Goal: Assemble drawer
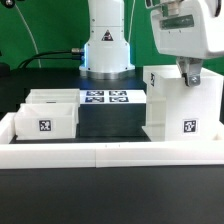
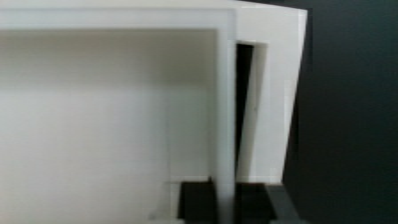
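Observation:
The tall white box casing (image 1: 180,108) stands upright at the exterior view's right, with a square tag low on its front. My gripper (image 1: 190,77) comes down on its top edge. In the wrist view the gripper (image 2: 228,196) has one dark finger (image 2: 198,205) on each side of a thin casing wall (image 2: 226,110), and both fingers press against it. Two smaller white trays sit at the exterior view's left. The front tray (image 1: 45,120) bears a tag, and the second tray (image 1: 55,97) sits just behind it.
The marker board (image 1: 106,97) lies flat between the trays and the casing, in front of the arm's base (image 1: 106,50). A low white border rail (image 1: 110,152) runs along the front and up the left side.

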### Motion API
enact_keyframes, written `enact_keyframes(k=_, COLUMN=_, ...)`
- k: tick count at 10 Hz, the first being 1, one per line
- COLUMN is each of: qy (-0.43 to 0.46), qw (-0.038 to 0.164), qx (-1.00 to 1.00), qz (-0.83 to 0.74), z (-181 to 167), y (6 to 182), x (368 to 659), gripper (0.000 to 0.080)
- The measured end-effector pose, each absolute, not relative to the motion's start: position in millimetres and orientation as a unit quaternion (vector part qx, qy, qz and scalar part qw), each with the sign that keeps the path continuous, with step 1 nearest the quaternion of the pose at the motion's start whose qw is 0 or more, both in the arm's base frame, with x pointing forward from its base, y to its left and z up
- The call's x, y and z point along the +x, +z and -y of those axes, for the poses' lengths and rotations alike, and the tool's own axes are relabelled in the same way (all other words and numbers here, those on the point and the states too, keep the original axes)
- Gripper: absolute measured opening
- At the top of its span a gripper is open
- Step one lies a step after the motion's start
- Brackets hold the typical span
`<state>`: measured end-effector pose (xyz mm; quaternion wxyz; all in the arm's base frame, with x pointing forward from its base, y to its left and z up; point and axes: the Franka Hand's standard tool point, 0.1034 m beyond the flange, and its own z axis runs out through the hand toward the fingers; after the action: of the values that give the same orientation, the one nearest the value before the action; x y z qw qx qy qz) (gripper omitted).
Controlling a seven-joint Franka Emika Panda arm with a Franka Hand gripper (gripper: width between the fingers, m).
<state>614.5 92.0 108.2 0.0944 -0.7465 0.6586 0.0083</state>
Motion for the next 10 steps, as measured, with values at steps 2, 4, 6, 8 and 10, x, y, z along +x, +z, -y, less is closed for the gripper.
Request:
enact_keyframes(k=2, qy=0.008, qw=0.095, qx=-0.747, qz=-0.658, z=-92, y=108.4, x=615, gripper=0.0038)
enact_keyframes(k=4, qy=0.010, qw=0.095, qx=-0.742, qz=-0.664, z=-92, y=108.1, x=624, gripper=0.0038)
enact_keyframes(k=6, qy=0.005, qw=0.096, qx=-0.739, qz=-0.667, z=-92, y=108.5, x=631, gripper=0.0038)
enact_keyframes(k=8, qy=0.004, qw=0.097, qx=-0.733, qz=-0.673, z=-93, y=109.5, x=634, gripper=0.0038)
enact_keyframes(k=10, qy=0.001, qw=0.098, qx=-0.730, qz=-0.677, z=-93, y=109.2, x=639, gripper=0.0038)
